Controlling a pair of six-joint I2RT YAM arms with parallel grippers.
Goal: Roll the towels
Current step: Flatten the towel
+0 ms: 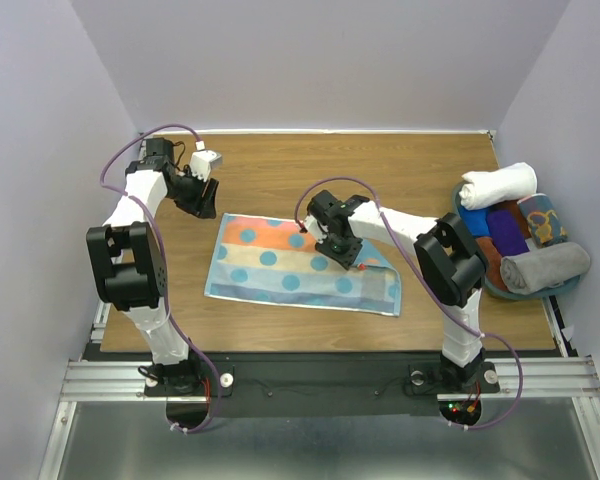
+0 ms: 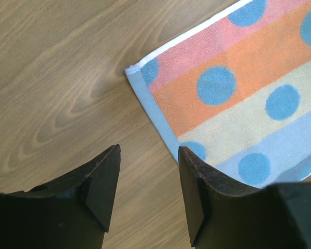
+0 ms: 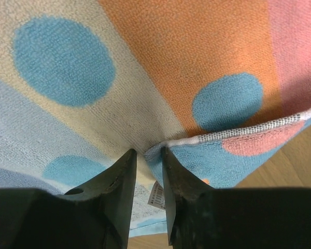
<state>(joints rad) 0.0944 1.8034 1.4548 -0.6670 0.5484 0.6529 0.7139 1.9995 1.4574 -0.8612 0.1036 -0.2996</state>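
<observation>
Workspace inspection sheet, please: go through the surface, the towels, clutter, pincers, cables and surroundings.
Surface: wooden table, no spills seen.
Job's things: striped towel with blue dots lies flat and unrolled, with a folded corner at its right end.
Clutter: basket at the right edge holds rolled towels, among them a white roll and a grey roll.
Grippers: left pincer open, by the towel's far-left corner; right pincer still part open around the tip of the folded corner.
Cables: purple cable loops along each arm; no snag seen.
Surroundings: lavender walls; metal rail at the near edge.
</observation>
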